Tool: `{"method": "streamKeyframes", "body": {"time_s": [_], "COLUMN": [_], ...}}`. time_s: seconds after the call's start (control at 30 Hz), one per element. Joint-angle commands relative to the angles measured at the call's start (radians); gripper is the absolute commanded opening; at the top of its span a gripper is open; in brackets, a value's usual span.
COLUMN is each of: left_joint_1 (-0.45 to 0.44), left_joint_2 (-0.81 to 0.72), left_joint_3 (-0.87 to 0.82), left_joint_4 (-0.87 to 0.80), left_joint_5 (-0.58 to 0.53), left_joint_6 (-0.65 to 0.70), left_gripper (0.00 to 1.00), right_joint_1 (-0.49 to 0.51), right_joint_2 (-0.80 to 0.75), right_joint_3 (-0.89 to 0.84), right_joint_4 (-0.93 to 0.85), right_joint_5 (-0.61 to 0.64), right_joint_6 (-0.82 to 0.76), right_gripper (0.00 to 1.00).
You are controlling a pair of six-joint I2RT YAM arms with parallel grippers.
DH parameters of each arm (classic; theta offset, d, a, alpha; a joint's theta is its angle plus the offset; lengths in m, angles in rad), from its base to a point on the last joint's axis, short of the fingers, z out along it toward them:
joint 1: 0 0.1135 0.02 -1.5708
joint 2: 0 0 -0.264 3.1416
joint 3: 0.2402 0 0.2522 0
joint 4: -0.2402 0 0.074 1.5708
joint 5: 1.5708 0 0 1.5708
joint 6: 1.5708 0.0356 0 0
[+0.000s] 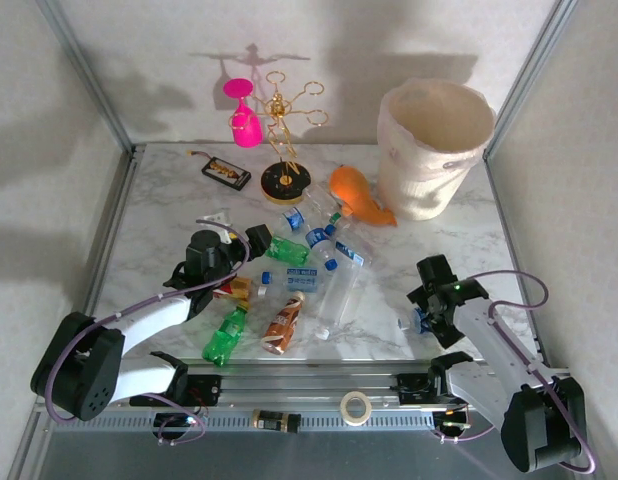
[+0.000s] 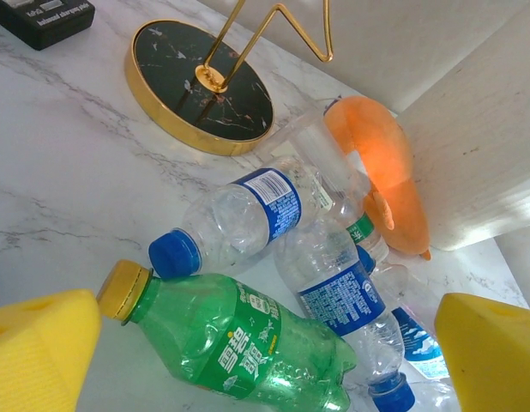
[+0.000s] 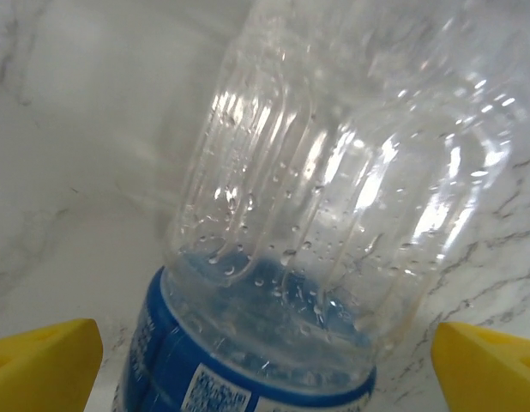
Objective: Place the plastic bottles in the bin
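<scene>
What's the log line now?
left tool open over green bottle | right tool open over clear bottle | bin upright, far right

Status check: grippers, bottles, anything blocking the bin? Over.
Left gripper open, over green plastic bottle with yellow cap. Right gripper open, over clear plastic bottle with blue label. Nothing held. Orange fish-shaped toy lies beside cream-white round bin.

Bright light; sharp shadows on the wall; bottle seems slightly blurred.

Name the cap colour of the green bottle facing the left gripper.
Yellow. The cap of the green bottle shows best in the left wrist view.
</scene>
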Motion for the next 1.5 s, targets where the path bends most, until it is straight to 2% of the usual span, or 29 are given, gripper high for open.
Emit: {"method": "streamKeyframes", "body": {"time_s": [0.0,0.17,0.27,0.73,0.97,1.13,1.3,1.47], "left_joint_1": [-0.008,-0.008,-0.008,-0.007,-0.007,-0.006,-0.007,-0.007], "left_joint_2": [-0.032,-0.054,-0.073,-0.118,-0.122,-0.136,-0.145,-0.170], "left_joint_3": [-0.013,-0.033,-0.045,-0.084,-0.089,-0.096,-0.101,-0.100], "left_joint_4": [0.004,0.003,-0.007,0.000,0.005,0.008,0.023,0.015], "left_joint_5": [-0.028,-0.040,-0.047,-0.112,-0.108,-0.096,-0.069,-0.062], "left_joint_6": [0.011,0.001,-0.002,-0.020,-0.040,-0.072,-0.124,-0.157], "left_gripper": [1.00,1.00,1.00,1.00,1.00,1.00,1.00,1.00], "right_joint_1": [-0.007,-0.013,-0.019,-0.025,-0.025,-0.025,-0.024,-0.013], "right_joint_2": [0.020,0.051,0.058,0.056,0.016,-0.044,-0.114,-0.139], "right_joint_3": [-0.028,-0.065,-0.103,-0.149,-0.137,-0.099,-0.063,-0.008], "right_joint_4": [0.085,0.146,0.200,0.309,0.303,0.399,0.465,0.537], "right_joint_5": [-0.054,-0.048,-0.068,-0.108,-0.111,-0.202,-0.244,-0.283], "right_joint_6": [-0.011,-0.023,-0.019,-0.039,-0.072,-0.226,-0.290,-0.352], "right_gripper": [0.99,0.98,0.95,0.51,0.45,0.43,0.38,0.37]}}
